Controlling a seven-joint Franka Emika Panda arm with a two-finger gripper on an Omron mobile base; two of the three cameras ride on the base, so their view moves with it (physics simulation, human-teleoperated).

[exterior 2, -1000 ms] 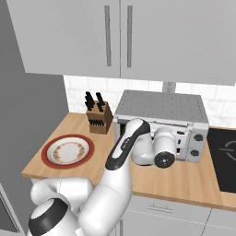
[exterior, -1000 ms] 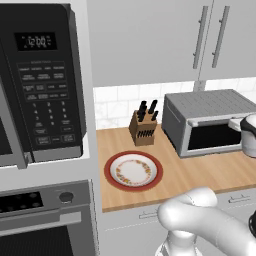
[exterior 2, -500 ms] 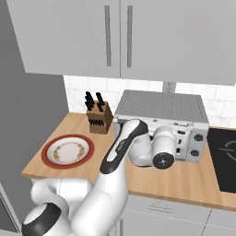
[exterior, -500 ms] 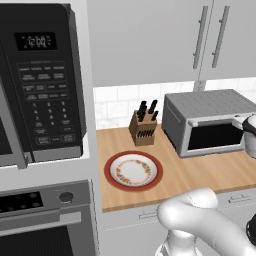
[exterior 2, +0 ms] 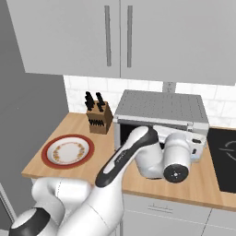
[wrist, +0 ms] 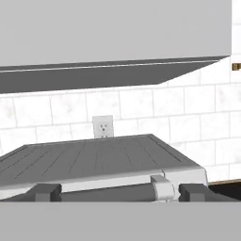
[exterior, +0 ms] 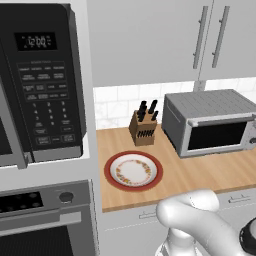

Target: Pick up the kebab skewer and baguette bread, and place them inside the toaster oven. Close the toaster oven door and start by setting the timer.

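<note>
- Your toaster oven [exterior: 210, 122] sits on the counter [exterior: 200, 172] with its door [exterior: 216, 136] shut, so that part looks done.
- Plate [exterior: 133, 170] is bare; the food's presumably inside.
- Gripper [wrist: 120, 192] is spread wide and holding nothing, right at the oven's top front edge — you've likely just the timer left.

Wooden counter [exterior: 200, 172] bears toaster oven [exterior: 210, 122], plate [exterior: 133, 170], knife block [exterior: 143, 127]

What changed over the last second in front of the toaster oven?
The arm's white wrist slid a little right and lower across the toaster oven front. Nothing was grasped or released. The door stayed shut; plate and knife block did not move.
</note>
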